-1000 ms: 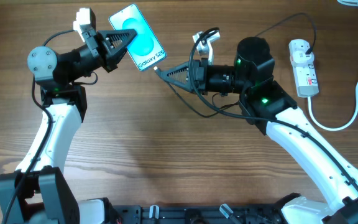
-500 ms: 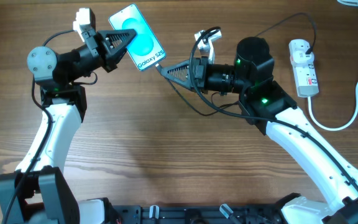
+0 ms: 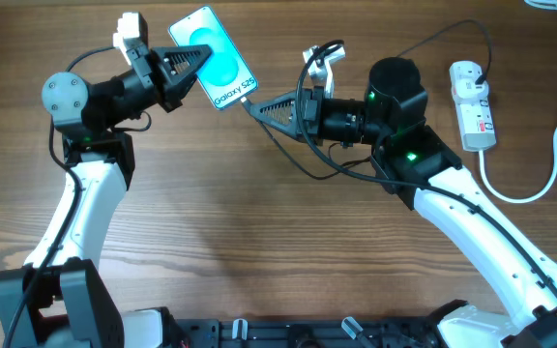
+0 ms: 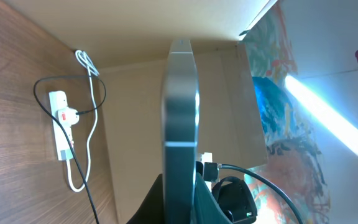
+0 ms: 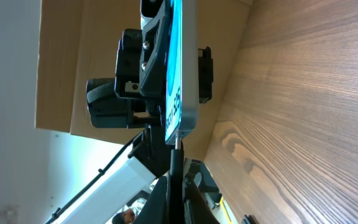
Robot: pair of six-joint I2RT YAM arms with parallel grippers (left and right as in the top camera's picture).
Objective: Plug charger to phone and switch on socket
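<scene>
My left gripper (image 3: 184,66) is shut on the phone (image 3: 215,58), a light-blue screen reading "Galaxy S25", held above the table; in the left wrist view it shows edge-on (image 4: 180,112). My right gripper (image 3: 257,107) is shut on the plug end of the black charger cable (image 3: 303,145), its metal tip at the phone's bottom edge (image 5: 177,144). The phone also shows in the right wrist view (image 5: 178,74). The cable runs back to a white adapter (image 3: 469,76) in the white socket strip (image 3: 476,118) at the right.
The socket's thick white cord (image 3: 540,184) loops to the table's right edge. The strip and cord also show in the left wrist view (image 4: 62,127). Slack black cable hangs under my right wrist (image 3: 346,169).
My right gripper has moved only very slightly, with the plug tip now at the phone's bottom edge. The left arm and phone have held still.
</scene>
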